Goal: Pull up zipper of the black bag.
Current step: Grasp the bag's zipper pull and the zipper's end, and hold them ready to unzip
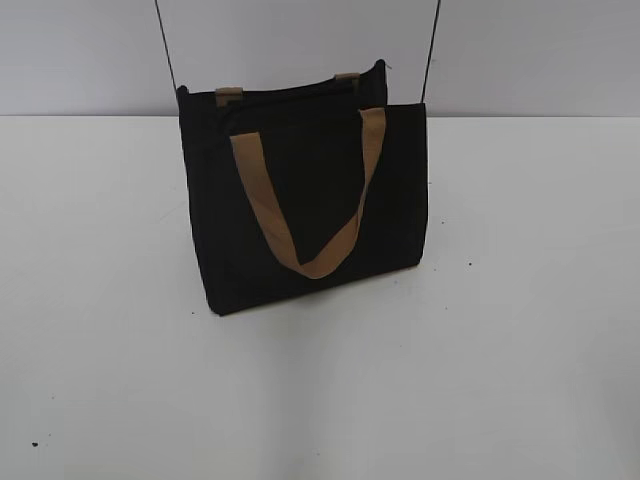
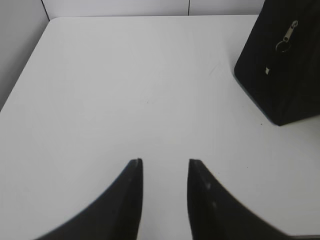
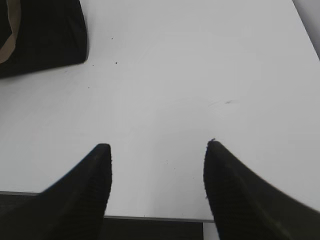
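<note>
Both sets of fingers hover parted and empty over the white desk [image 1: 520, 300]: the left fingers [image 2: 135, 170] slightly apart, the right fingers [image 3: 102, 155] wide. Beyond them the black bag [image 1: 300, 200] stands upright mid-desk, boxy, with tan handles [image 1: 310, 265]. Its silvery zipper [image 2: 289, 33] tab hangs on the end panel.

Tan handles in full view; zipper [image 1: 290, 92] indistinct

White tabletop [image 1: 520, 350], faint dark specks; plain pale wall [image 1: 80, 50] behind.
</note>
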You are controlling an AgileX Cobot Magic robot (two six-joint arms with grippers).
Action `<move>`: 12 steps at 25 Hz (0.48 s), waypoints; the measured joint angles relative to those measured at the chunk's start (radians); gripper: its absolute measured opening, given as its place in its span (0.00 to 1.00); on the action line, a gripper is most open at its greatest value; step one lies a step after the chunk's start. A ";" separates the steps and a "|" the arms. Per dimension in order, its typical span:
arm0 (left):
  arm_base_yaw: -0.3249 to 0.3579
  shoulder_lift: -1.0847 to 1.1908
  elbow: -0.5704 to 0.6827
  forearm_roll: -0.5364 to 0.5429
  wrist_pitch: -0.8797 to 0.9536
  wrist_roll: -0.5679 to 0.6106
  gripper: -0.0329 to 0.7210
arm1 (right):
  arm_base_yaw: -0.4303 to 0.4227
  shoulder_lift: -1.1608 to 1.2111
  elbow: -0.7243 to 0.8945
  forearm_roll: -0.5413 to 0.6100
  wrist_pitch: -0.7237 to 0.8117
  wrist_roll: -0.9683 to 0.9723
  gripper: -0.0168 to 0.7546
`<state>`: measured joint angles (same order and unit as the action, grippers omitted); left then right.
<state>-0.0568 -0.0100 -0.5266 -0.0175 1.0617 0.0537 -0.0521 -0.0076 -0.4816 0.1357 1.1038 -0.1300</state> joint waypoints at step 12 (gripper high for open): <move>0.000 0.000 0.000 0.000 -0.001 0.000 0.37 | 0.000 0.000 0.000 0.000 0.000 0.000 0.61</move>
<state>-0.0568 -0.0100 -0.5266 -0.0175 1.0608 0.0537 -0.0521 -0.0076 -0.4816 0.1357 1.1038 -0.1300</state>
